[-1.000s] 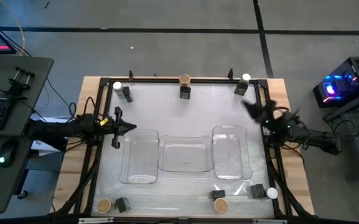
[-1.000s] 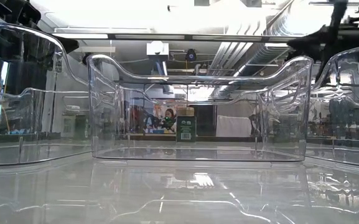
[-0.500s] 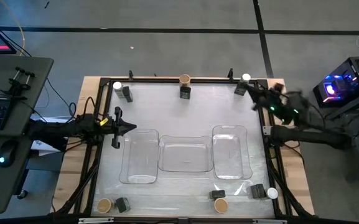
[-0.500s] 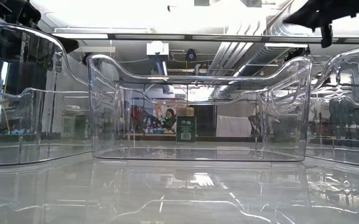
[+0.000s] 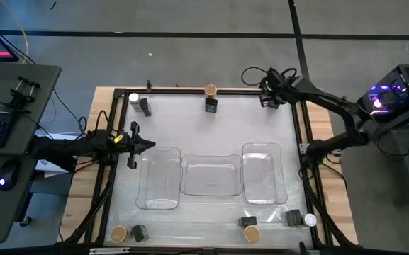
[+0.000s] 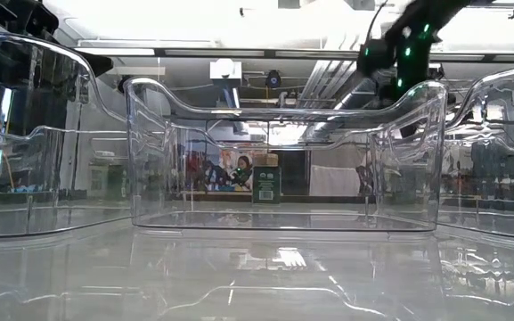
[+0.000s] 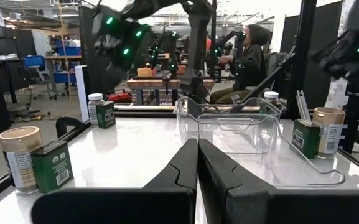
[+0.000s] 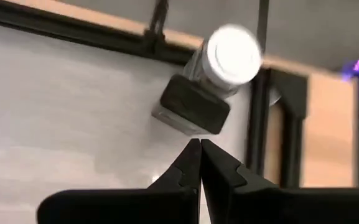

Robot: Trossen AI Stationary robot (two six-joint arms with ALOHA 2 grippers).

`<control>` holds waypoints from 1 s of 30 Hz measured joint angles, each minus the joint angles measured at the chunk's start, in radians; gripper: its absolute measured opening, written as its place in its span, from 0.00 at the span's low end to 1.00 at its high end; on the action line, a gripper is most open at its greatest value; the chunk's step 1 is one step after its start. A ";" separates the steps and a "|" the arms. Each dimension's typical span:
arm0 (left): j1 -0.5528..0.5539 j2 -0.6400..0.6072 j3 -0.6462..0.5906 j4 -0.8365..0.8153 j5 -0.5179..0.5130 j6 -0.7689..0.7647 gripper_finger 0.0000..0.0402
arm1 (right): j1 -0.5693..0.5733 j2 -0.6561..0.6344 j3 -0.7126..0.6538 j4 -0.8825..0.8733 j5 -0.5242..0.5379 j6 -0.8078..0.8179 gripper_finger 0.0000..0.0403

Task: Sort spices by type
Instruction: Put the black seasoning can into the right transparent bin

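Observation:
The spices stand in pairs along the table's edges. A white-lidded jar (image 8: 232, 53) and a black box (image 8: 191, 106) stand side by side in the far right corner. My right gripper (image 8: 200, 149) is shut and hangs above this pair, pointing down, touching neither; it also shows in the high view (image 5: 269, 93). A tan-topped jar (image 5: 210, 90) and a black box (image 5: 211, 105) stand at the far middle. A white-lidded jar (image 5: 134, 98) and a black box (image 5: 144, 106) stand at the far left. My left gripper (image 5: 144, 146) is shut and empty at the table's left side.
Three clear plastic trays (image 5: 160, 177) (image 5: 210, 175) (image 5: 263, 172) stand in a row in the middle. More spice pairs stand along the near edge: at the left (image 5: 119, 233), the middle (image 5: 251, 233) and the right (image 5: 310, 220). A dark frame rail (image 5: 190, 91) runs around the table.
My right gripper has gone from the table's right edge toward the far edge and a little left, and now hangs over the pair in the far right corner, covering it in the high view. My left arm has kept still.

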 joint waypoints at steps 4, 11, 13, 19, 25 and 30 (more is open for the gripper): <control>0.000 0.000 0.000 0.000 0.000 0.000 0.00 | -0.033 0.014 -0.047 0.072 -0.016 0.086 0.00; 0.000 0.000 0.000 0.000 0.000 0.000 0.00 | -0.031 -0.006 -0.088 0.129 0.125 0.205 0.00; 0.000 0.000 0.000 0.000 0.000 0.000 0.00 | -0.034 -0.004 -0.110 0.200 0.123 0.227 0.00; 0.000 0.000 0.000 0.000 0.000 0.000 0.00 | -0.069 -0.004 -0.182 0.333 0.114 0.261 0.00; 0.000 0.000 0.000 0.000 0.000 0.000 0.00 | -0.113 0.013 -0.232 0.388 0.085 0.255 0.00; 0.000 0.000 0.000 0.000 0.000 0.000 0.00 | -0.125 0.015 -0.250 0.476 0.082 0.202 0.00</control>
